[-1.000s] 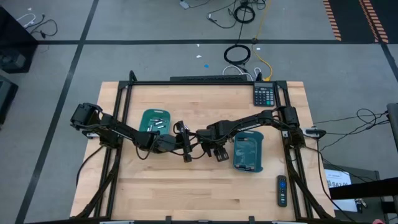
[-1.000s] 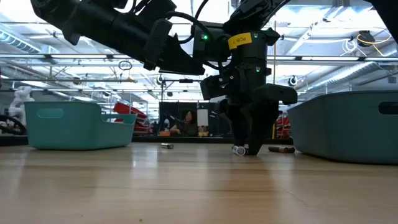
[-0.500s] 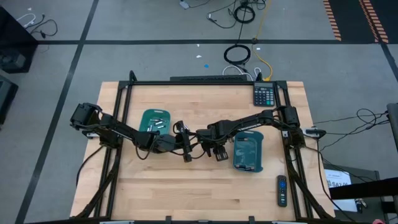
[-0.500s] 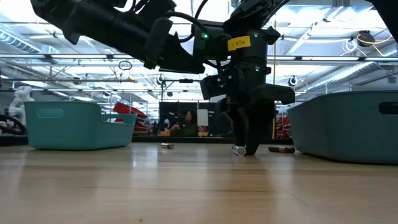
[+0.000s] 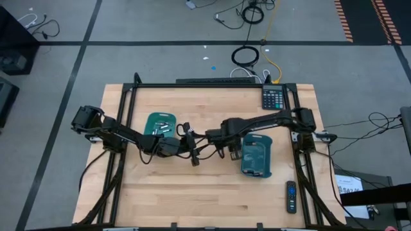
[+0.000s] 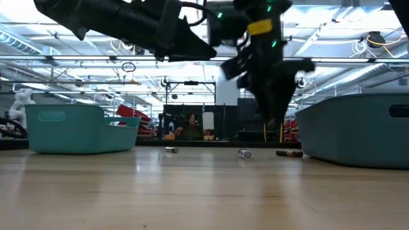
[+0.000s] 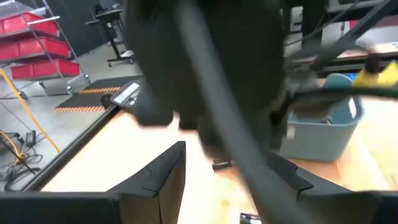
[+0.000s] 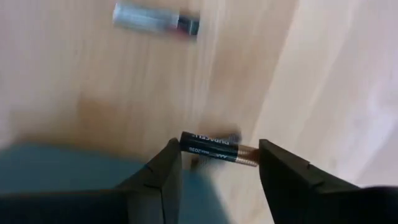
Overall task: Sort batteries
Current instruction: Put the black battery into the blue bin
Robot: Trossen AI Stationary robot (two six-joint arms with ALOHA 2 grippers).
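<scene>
My right gripper [image 5: 234,153] [image 6: 275,122] hangs above the table next to the right teal tray [image 5: 257,156] [image 6: 358,131], shut on a thin dark battery [image 8: 211,148]. My left gripper [image 5: 192,153] hovers open at mid-table, close to the right arm. The left teal tray [image 5: 160,125] [image 6: 80,128] holds silvery batteries. On the wood lie a silvery battery [image 6: 245,153] [image 8: 155,18], a dark battery [image 6: 289,153] and another small battery [image 6: 171,149]. My right gripper holds the dark battery pinched between its two fingers, coming from above. The battery lies lengthwise across the gap, its black end [image 8: 185,140] at one finger [image 8: 165,171] and its copper end [image 8: 250,155] at the other. It is lifted clear of the table, roughly level.
A calculator [image 5: 273,97] sits at the far right corner and a black remote [image 5: 291,196] at the near right edge. The two arms nearly meet at mid-table. Bare wood stretches along the near side [image 5: 192,199].
My right gripper stood with its fingertips on the table beside the silvery battery. It has since risen well clear and shifted toward the right teal tray, carrying the dark battery. The silvery battery stayed where it was.
</scene>
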